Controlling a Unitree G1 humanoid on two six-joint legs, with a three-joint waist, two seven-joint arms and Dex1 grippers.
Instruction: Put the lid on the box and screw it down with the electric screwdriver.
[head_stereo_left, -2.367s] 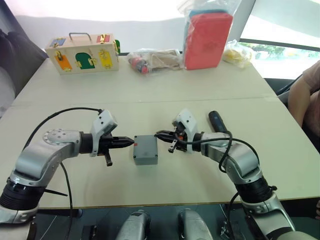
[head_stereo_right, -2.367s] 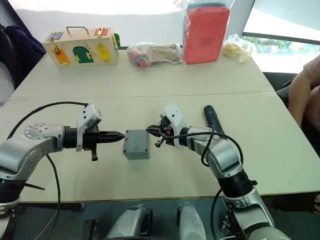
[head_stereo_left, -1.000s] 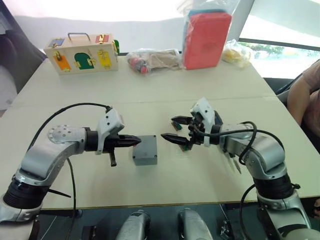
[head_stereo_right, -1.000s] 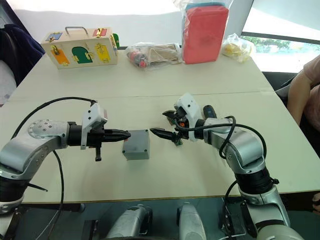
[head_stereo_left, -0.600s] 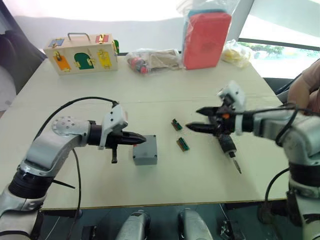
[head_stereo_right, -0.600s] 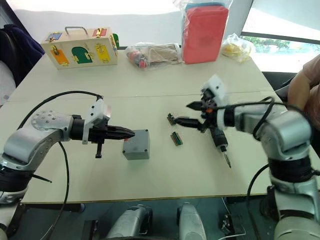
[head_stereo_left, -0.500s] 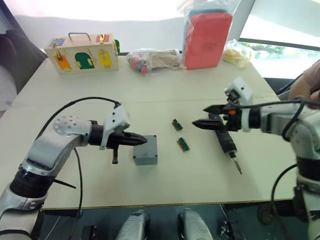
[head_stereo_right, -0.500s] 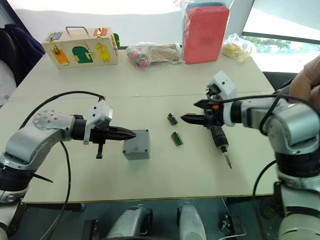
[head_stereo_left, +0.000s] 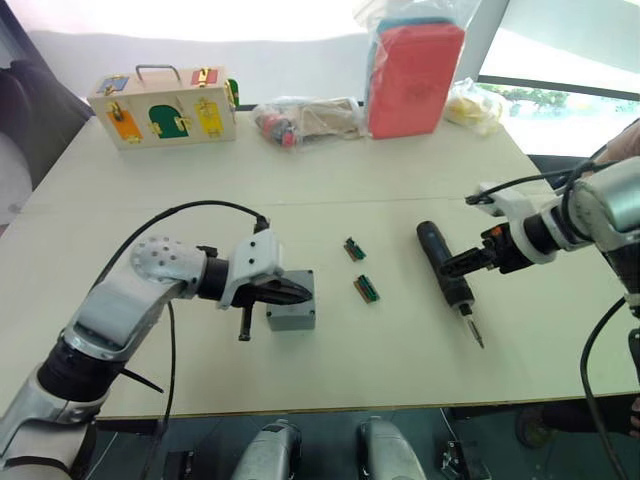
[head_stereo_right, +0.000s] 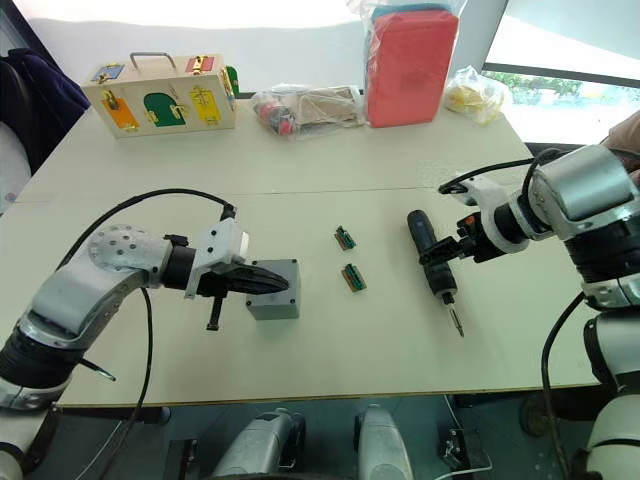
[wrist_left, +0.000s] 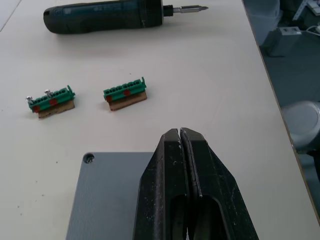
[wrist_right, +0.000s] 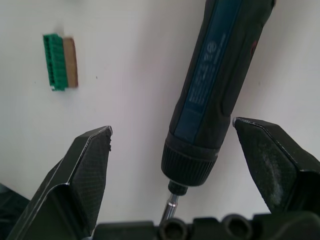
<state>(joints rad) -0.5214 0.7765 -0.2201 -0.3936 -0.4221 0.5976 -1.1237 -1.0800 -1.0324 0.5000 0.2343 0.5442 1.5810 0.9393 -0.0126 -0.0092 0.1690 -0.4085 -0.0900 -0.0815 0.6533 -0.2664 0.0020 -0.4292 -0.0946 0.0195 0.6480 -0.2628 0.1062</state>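
Now, step: grasping the electric screwdriver (wrist_right: 216, 95).
Right gripper (wrist_right: 182, 165): jaws apart, straddling its collar; close squarely on the barrel.
Left gripper (wrist_left: 185, 150): jaws together over the lid (wrist_left: 107, 192), hovering above the box (head_stereo_left: 297, 311).

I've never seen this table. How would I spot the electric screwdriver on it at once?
Start at the long pale table and go to the robot's right side, where the open right claw straddles a dark stick lying flat. That is the electric screwdriver. Unlike the two small green connector blocks beside it, it is long, blackish and ends in a thin metal bit.
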